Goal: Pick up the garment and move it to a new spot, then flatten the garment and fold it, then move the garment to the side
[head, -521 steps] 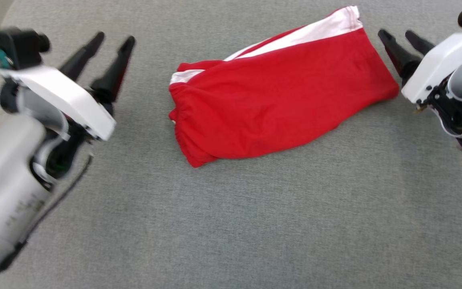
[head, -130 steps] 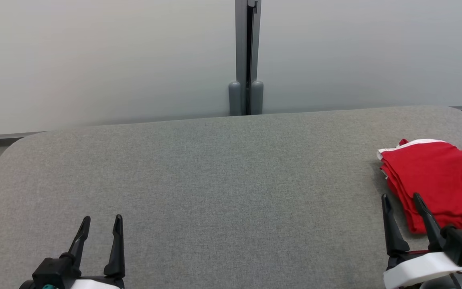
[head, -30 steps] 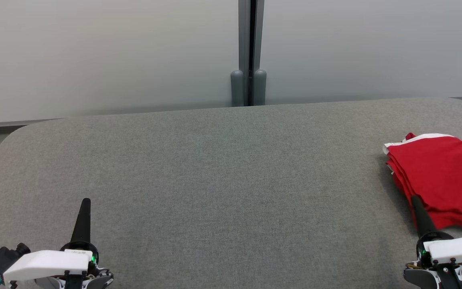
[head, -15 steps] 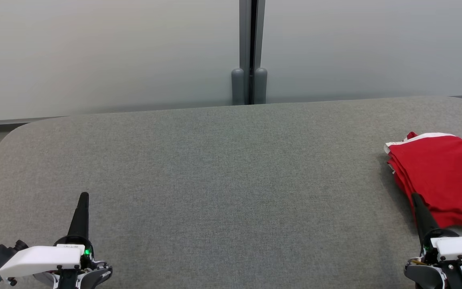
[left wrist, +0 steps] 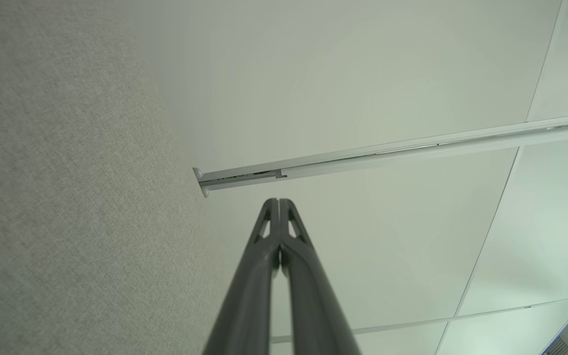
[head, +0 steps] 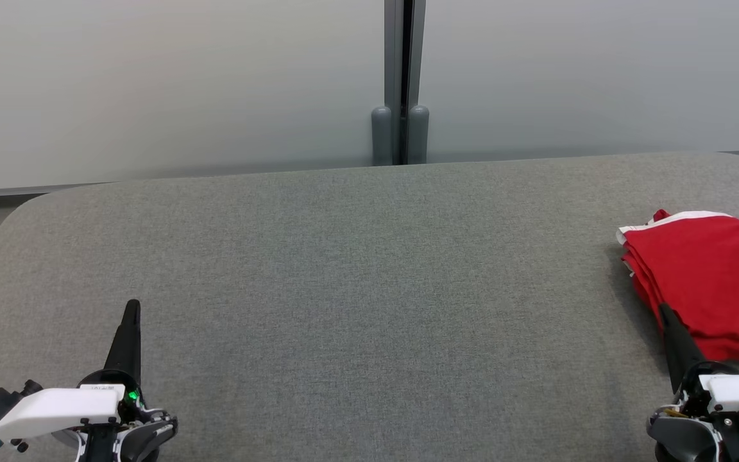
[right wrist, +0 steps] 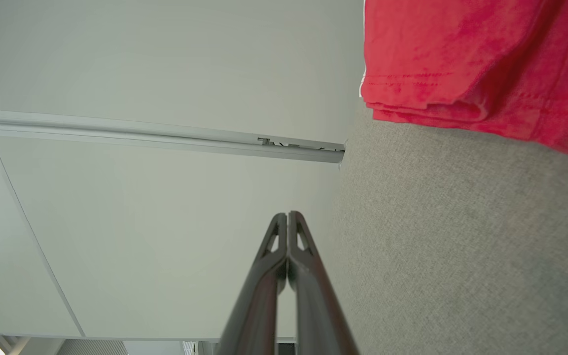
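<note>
Left pincer: mine, clenched on nothing. From the head view the two fingers overlap into one dark spike at the lower left, over the bench. My wrist camera shows the tips pressed together. The housing is cut off by the bottom edge.
Right pincer: mine, clenched and empty too, a single dark spike at the lower right. From the head view its tip overlaps the garment's near left edge, and I cannot tell there whether it touches. My right wrist camera shows grey fabric between the fingers and the cloth.
Garment: red, folded in stacked layers, with white trim along the far edge. It lies at the bench's right end. Its right part runs out of the frame, and a dark mark there is too cropped to read.
Bench: grey woven fabric with rounded far corners; the near side is out of view.
Wall: pale panels. A grey post stands at their joint, and its top is cut off.
</note>
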Motion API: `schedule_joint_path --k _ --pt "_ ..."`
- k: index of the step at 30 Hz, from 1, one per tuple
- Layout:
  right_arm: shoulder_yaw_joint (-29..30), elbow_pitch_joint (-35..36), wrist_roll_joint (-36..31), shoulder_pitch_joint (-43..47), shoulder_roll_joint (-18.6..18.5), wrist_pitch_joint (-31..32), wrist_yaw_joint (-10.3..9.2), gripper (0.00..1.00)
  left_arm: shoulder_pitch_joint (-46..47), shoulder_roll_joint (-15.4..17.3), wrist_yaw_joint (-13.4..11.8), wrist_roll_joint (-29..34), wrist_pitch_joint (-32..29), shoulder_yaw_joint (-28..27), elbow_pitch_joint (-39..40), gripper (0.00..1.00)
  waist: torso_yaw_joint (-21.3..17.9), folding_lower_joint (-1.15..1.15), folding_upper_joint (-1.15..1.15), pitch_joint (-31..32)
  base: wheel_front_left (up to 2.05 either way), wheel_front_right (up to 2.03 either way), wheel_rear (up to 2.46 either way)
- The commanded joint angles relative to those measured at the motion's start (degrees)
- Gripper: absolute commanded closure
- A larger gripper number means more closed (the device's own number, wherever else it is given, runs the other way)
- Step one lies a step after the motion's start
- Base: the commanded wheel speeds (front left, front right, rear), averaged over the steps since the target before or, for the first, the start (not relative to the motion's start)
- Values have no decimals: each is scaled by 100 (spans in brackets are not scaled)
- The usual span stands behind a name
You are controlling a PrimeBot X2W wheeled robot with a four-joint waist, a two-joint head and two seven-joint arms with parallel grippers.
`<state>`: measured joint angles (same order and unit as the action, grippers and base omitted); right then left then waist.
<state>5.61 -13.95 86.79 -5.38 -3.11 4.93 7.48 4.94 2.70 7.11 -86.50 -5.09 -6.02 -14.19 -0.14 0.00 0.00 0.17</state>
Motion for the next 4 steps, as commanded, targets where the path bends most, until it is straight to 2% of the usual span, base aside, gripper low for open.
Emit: schedule_joint_path --k 1,4 --pt "47 -2 137 -82 -6 59 2 100 124 32 45 -149 -35 -35 24 100 2 0 0 -5 0 0 0" --pt "60 -4 248 -88 1 92 2 100 137 31 46 -251 -68 -44 23 100 5 0 0 -12 0 0 0"
